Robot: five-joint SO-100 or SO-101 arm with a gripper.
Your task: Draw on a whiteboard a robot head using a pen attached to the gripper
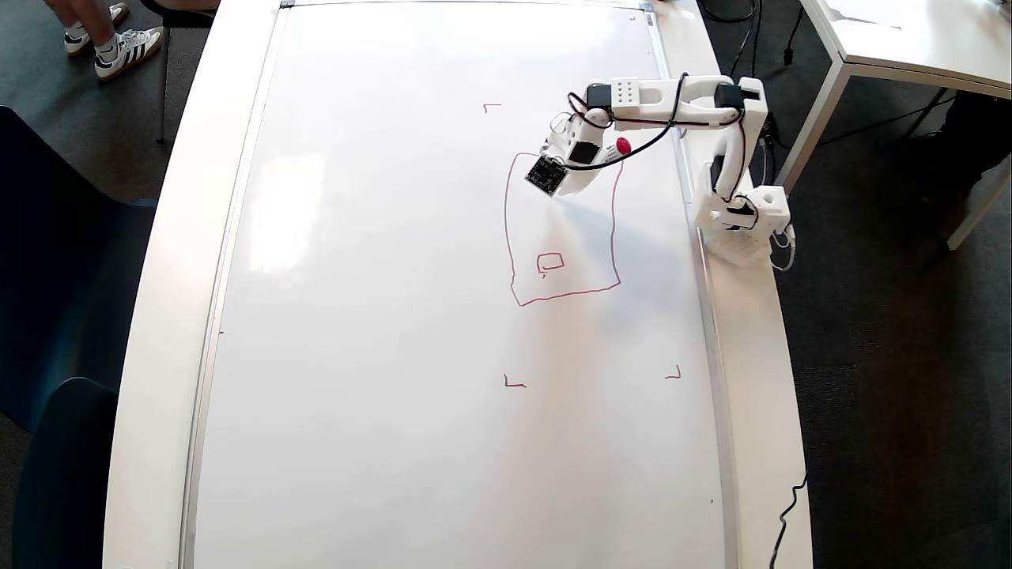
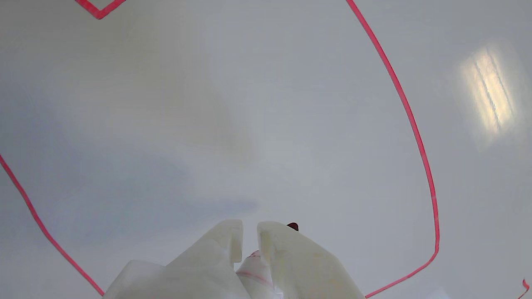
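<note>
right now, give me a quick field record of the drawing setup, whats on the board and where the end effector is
surface: whiteboard, silver frame
drawing: robot head outline in red, one small square inside
corner marks: red, three clearly seen around the drawing
end effector: over the outline's upper part in the overhead view
pen: clamped between the fingers, red end showing
tip contact: cannot tell

In the overhead view the arm rises from its base at the right, reaches toward the far side, then folds left, its wrist bending down. The gripper (image 1: 563, 175) points downward. In the wrist view the gripper (image 2: 249, 243) shows two white fingers (image 2: 216, 253) close together, a narrow gap between them.
</note>
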